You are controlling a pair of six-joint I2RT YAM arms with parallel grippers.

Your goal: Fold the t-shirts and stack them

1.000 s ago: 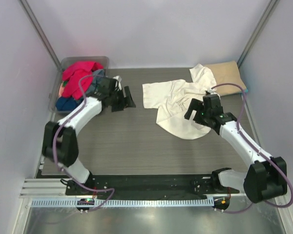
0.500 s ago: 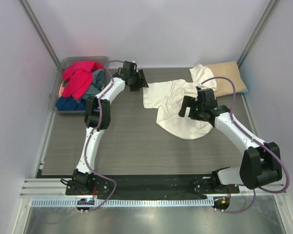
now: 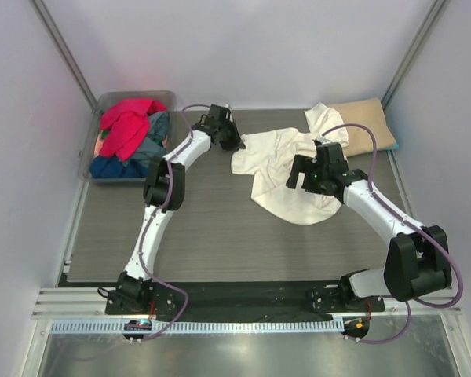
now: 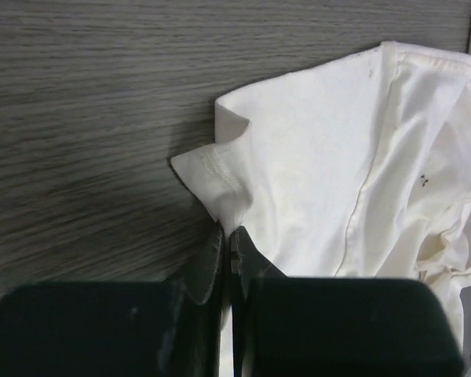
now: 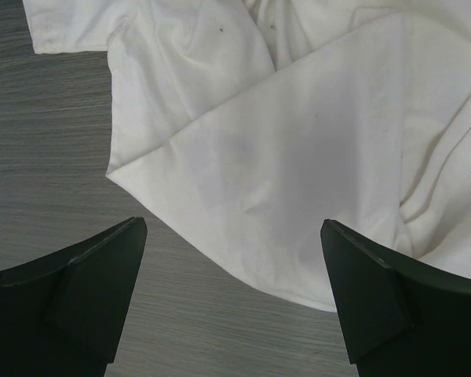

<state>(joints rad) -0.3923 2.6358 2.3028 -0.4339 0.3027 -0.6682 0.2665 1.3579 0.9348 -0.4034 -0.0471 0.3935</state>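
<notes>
— Cream shirt (image 3: pixel 282 200) lies crumpled on the desk (image 3: pixel 204 228); the right hand (image 5: pixel 231 228) hangs over its near part, spread wide, empty.
— The left hand (image 4: pixel 229 251) is pinched tight on its sleeve hem. Tan shirt (image 3: pixel 366 122) folded in the far corner.

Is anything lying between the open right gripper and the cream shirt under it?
Nothing visible does. The right gripper hovers open over the cream shirt, with only cloth and bare table showing between its fingers. The left gripper is shut on the same shirt's hemmed corner.
</notes>
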